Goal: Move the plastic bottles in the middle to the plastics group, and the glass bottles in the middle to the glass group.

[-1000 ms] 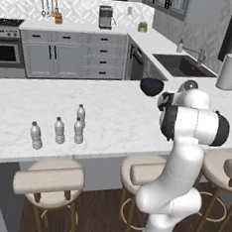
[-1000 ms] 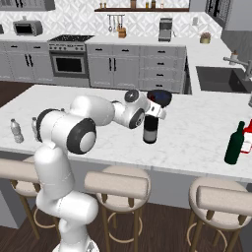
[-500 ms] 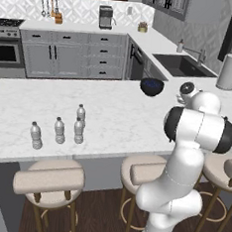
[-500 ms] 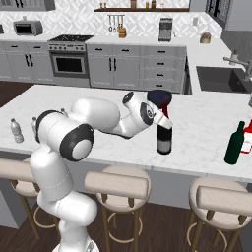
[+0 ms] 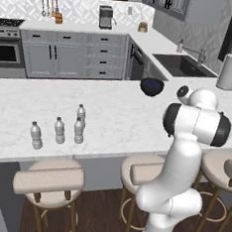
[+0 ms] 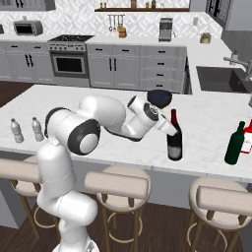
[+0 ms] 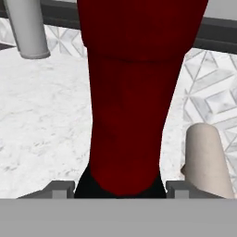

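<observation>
Risk: gripper [image 6: 170, 129] pinches neck of tall, slim dark red glass bottle [image 6: 174, 140]; top-heavy grip could tip it into dark green glass bottle [image 6: 235, 143] ahead.

dark red glass bottle [image 6: 174, 140] upright, near island's front edge | plastics group [image 5: 58, 129] (four, grey-capped) far left

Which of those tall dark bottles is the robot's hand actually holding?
The dark red wine bottle by the counter's front edge, neck in the gripper. The dark green bottle stands apart, farther right.
</observation>
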You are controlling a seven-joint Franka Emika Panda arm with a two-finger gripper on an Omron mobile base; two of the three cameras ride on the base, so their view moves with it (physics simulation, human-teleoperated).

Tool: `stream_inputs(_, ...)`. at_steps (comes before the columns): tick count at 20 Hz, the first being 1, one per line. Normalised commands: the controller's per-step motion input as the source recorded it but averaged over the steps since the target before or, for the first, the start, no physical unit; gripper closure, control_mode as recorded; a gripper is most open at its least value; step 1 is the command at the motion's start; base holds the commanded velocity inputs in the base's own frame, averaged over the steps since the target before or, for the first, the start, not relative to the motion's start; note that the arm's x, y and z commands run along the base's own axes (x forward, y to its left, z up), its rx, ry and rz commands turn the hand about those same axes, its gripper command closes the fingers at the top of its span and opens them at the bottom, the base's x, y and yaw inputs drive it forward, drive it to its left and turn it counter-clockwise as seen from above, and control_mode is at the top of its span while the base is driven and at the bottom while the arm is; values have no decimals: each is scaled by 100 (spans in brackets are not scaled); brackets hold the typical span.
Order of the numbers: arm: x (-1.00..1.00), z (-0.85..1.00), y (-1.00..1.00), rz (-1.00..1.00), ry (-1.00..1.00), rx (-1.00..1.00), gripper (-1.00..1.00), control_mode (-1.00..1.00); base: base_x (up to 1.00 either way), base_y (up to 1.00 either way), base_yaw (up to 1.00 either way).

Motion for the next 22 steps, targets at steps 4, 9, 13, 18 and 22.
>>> stream_inputs(4,6,24,-57,-16,6,0,100,-100,0,0,0)
stream_inputs(9,3,17,-60,-11,1,0,100,-100,0,0,0)
stream_inputs(13,19,3,-59,-4,0,1,100,-100,0,0,0)
stream_inputs(18,25,0,-51,0,-2,6,100,-100,0,0,0)
stream_inputs(22,19,-3,-41,0,0,4,100,-100,0,0,0)
